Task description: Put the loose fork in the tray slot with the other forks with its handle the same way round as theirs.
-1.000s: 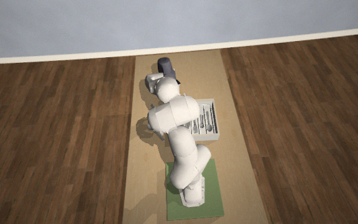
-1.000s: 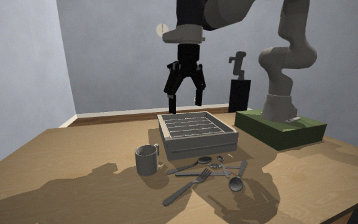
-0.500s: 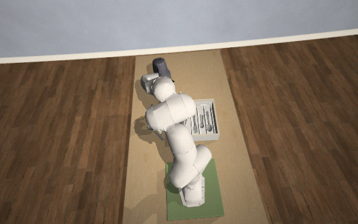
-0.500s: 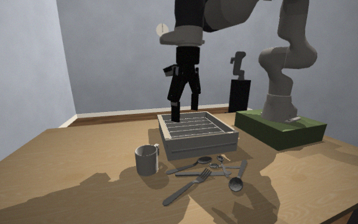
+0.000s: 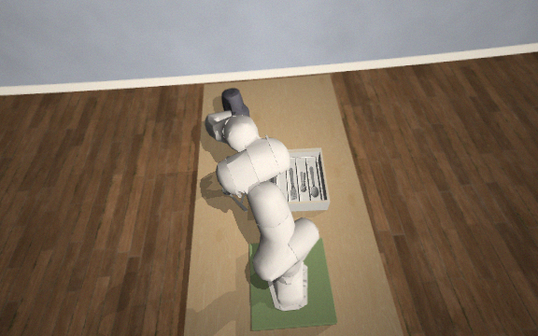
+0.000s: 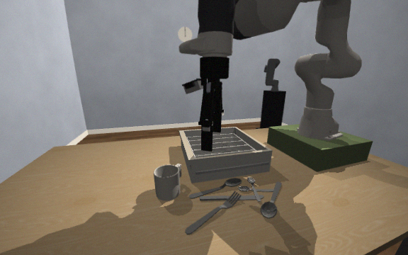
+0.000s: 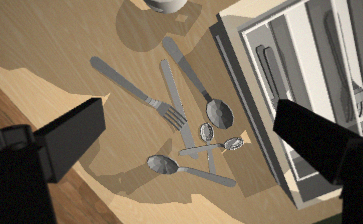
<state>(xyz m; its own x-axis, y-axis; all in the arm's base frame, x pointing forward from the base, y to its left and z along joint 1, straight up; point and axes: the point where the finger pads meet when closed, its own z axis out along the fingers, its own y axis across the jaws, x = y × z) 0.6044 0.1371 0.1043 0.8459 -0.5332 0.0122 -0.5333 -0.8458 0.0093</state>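
Note:
The loose fork [image 7: 141,94] lies flat on the wooden table in a heap of loose cutlery, its tines towards the tray; it also shows in the exterior view [image 6: 212,212]. The grey slotted tray [image 7: 307,90] [image 6: 225,152] [image 5: 304,179] stands beside the heap. Forks [image 7: 343,80] lie along one tray slot, tines towards the tray's near end, and knives [image 7: 268,65] lie in another slot. My gripper [image 7: 189,114] [image 6: 207,139] is open and empty. It hangs well above the heap, next to the tray's edge. In the overhead view the arm hides it.
In the heap are a table knife [image 7: 176,105], two large spoons [image 7: 202,92] [image 7: 182,170] and two crossed teaspoons [image 7: 217,142]. A grey mug [image 6: 167,181] stands left of the heap. The robot base stands on a green block [image 6: 317,146] to the right of the tray.

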